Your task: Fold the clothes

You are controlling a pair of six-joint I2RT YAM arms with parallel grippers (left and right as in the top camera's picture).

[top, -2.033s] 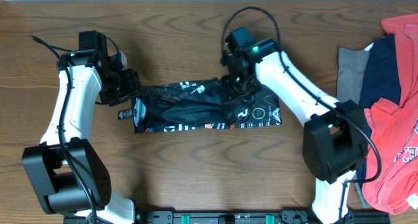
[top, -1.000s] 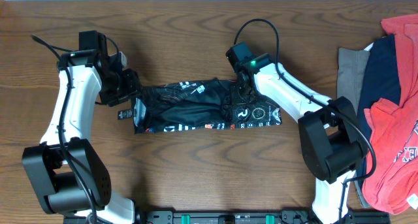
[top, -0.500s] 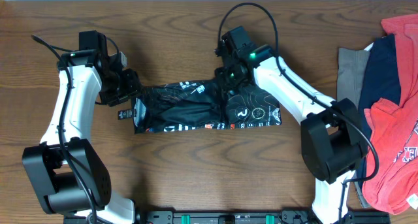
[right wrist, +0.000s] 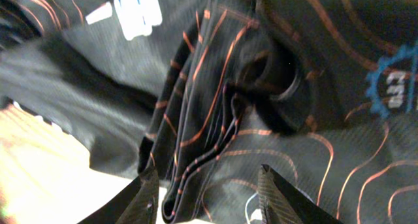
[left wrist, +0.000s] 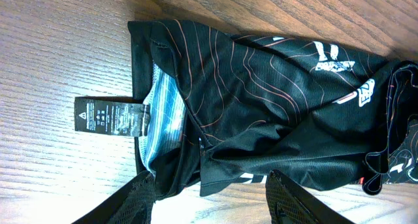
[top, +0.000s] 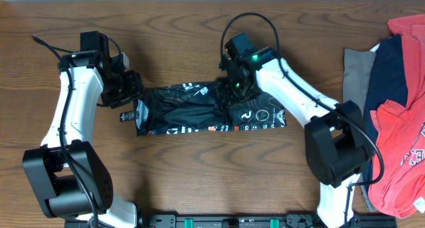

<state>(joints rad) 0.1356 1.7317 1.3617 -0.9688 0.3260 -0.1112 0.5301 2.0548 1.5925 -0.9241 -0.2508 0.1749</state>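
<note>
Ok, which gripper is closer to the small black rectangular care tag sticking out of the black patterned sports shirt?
Left. The left gripper sits at the shirt's tag end, right next to the tag; the right gripper is over the shirt's middle, farther away.

Overhead: bright, even light, soft faint shadows on the table. My left wrist view is sharp, with pale glare on the wood. My right wrist view is blurred, wood washed out lower left.
</note>
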